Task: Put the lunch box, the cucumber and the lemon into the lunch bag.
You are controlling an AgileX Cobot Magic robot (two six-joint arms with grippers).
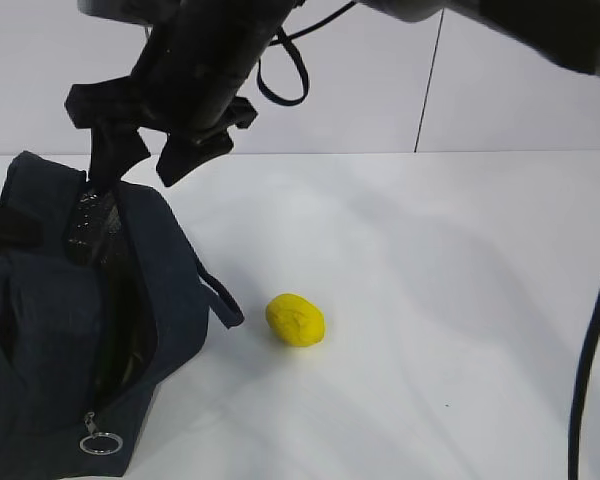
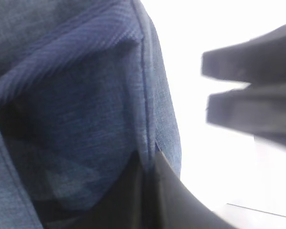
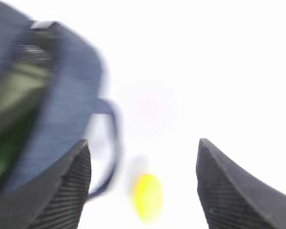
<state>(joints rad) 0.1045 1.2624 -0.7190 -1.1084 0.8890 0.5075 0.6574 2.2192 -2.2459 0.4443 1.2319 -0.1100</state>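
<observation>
The lemon (image 1: 295, 319) is lying on the white surface (image 1: 430, 300) just beside the open lunch bag (image 1: 40, 300), near its strap; the right gripper (image 1: 145, 150) is hanging above the bag's rim with its jaws spread wide and holding nothing, while the left gripper (image 2: 248, 100) is showing its jaws pressed together on the edge of the bag's cloth, holding it. Something green is showing blurrily inside the bag, perhaps the cucumber, though I cannot tell; reaching for the lemon, a jaw could be catching the strap, or the round fruit could be rolling away from a glancing touch.
</observation>
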